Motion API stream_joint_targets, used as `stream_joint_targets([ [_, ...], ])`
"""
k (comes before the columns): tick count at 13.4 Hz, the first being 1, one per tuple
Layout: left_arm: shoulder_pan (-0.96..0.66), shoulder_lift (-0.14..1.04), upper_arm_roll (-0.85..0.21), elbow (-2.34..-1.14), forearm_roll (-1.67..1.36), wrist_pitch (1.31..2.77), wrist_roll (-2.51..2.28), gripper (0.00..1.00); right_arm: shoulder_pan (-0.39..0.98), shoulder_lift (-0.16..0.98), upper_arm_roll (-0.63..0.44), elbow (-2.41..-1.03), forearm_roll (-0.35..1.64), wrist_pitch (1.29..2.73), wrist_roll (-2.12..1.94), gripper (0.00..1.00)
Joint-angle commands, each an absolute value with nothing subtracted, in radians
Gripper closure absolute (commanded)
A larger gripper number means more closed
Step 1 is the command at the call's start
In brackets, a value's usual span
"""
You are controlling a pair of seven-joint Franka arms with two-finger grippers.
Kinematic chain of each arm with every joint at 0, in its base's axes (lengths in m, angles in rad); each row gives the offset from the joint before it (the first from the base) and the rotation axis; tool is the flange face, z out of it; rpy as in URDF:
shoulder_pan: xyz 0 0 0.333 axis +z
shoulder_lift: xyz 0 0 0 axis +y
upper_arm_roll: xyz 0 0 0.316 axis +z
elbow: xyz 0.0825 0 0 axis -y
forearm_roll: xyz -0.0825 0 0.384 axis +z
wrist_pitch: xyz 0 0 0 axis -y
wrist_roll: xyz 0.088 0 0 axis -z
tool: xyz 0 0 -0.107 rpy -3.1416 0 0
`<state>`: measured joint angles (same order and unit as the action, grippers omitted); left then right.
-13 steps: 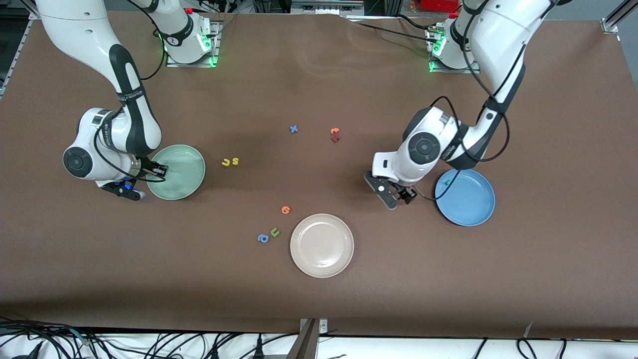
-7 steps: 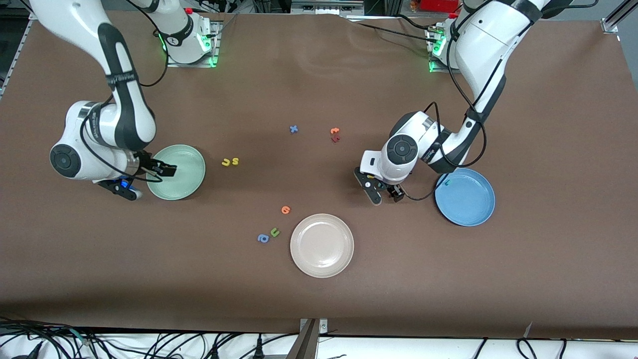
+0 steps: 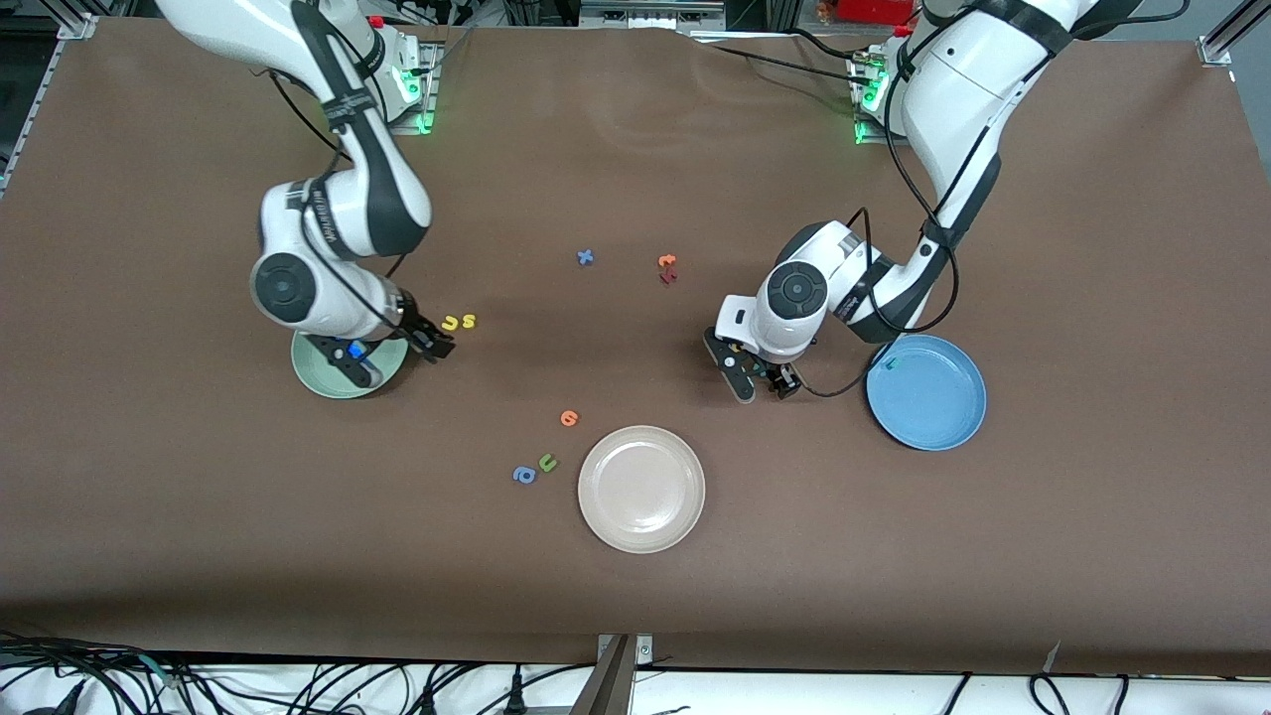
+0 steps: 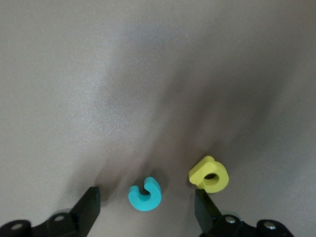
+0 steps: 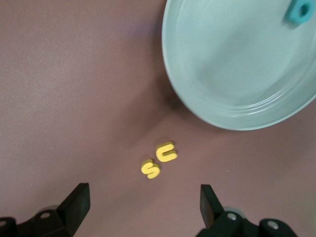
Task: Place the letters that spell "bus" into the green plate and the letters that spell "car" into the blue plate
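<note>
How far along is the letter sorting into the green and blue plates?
Done: a teal b lies in the green plate, and a small teal letter, likely the r, in the blue plate. In hand: the left gripper stands open astride the teal c, nothing gripped; the right gripper hangs open by the yellow u and yellow s. Left: c, yellow a, u, s.

White glossy arm shells, black joint bands, black looping cables, black fingers, green base lights.
</note>
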<state>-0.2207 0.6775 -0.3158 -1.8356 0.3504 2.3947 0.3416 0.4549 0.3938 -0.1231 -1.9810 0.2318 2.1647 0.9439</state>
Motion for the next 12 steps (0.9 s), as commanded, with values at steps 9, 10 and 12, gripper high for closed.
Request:
stream_joint_targets([
  [9, -0.224, 0.687, -0.314, -1.836, 0.428, 2.421, 0.321, 0.86, 0.488, 0.419, -0.117, -2.011, 0.238, 2.258, 1.02, 0.02],
  [10, -0.222, 0.683, -0.313, -1.835, 0.426, 2.413, 0.311, 0.86, 0.488, 0.419, -0.117, -2.011, 0.238, 2.258, 1.02, 0.02],
  [12, -0.209, 0.669, -0.314, -1.835, 0.426, 2.407, 0.311, 0.86, 0.488, 0.419, -0.117, -2.011, 0.238, 2.258, 1.02, 0.02],
])
